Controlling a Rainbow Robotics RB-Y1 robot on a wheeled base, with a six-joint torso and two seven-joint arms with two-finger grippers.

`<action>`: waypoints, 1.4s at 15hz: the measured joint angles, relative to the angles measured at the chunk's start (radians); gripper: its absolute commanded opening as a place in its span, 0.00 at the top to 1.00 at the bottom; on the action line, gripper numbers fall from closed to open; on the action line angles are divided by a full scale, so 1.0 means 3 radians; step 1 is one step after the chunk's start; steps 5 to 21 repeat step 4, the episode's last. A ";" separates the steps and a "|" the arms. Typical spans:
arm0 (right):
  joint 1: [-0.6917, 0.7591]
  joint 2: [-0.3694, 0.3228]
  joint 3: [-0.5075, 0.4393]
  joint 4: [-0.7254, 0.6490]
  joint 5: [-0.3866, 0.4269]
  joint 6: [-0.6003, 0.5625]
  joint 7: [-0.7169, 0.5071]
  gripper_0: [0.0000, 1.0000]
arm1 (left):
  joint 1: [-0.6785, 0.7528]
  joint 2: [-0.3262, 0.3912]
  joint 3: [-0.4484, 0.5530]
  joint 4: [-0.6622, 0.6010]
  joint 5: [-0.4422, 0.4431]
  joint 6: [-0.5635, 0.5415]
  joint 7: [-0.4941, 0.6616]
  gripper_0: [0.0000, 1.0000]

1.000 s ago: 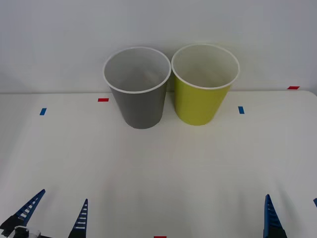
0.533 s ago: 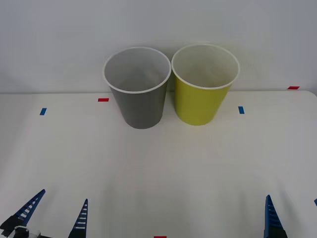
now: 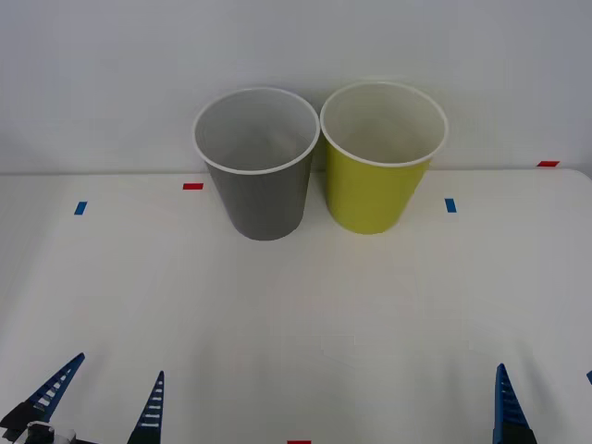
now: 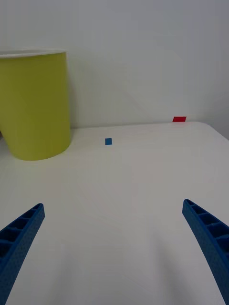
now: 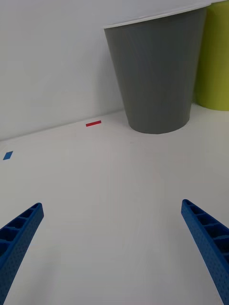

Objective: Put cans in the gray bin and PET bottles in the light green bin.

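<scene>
No change from a second ago: same positions for tall gray tapered bin (image 3: 262,176), yellow-green tapered bin (image 3: 377,171), spread left gripper (image 3: 102,398), right gripper (image 3: 546,402).

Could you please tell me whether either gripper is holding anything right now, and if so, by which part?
Nothing is held: the left gripper and the right gripper hang open over the bare table.

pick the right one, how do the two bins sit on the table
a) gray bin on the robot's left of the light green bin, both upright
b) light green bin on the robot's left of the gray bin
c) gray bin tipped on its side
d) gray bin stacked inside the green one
a: in the front view the gray bin stands upright on the robot's left of the light green bin, side by side at the table's far edge.
</scene>
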 measured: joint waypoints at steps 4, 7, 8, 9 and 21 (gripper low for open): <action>0.0000 0.0000 0.0000 0.0000 0.0000 0.0000 0.0000 0.00 | 0.0000 0.0000 0.0000 0.0000 0.0000 0.0000 0.0000 0.00; 0.0000 0.0000 0.0000 0.0000 0.0000 0.0000 0.0000 0.00 | 0.0000 0.0000 0.0000 0.0000 0.0000 0.0000 0.0000 0.00; 0.0000 0.0000 0.0000 0.0000 0.0000 0.0000 0.0000 0.00 | 0.0000 0.0000 0.0000 0.0000 0.0000 0.0000 0.0000 0.00; 0.0000 0.0000 0.0000 0.0000 0.0000 0.0000 0.0000 0.00 | 0.0000 0.0000 0.0000 0.0000 0.0000 0.0000 0.0000 0.00; 0.0000 0.0000 0.0000 0.0000 0.0000 0.0000 0.0000 0.00 | 0.0000 0.0000 0.0000 0.0000 0.0000 0.0000 0.0000 0.00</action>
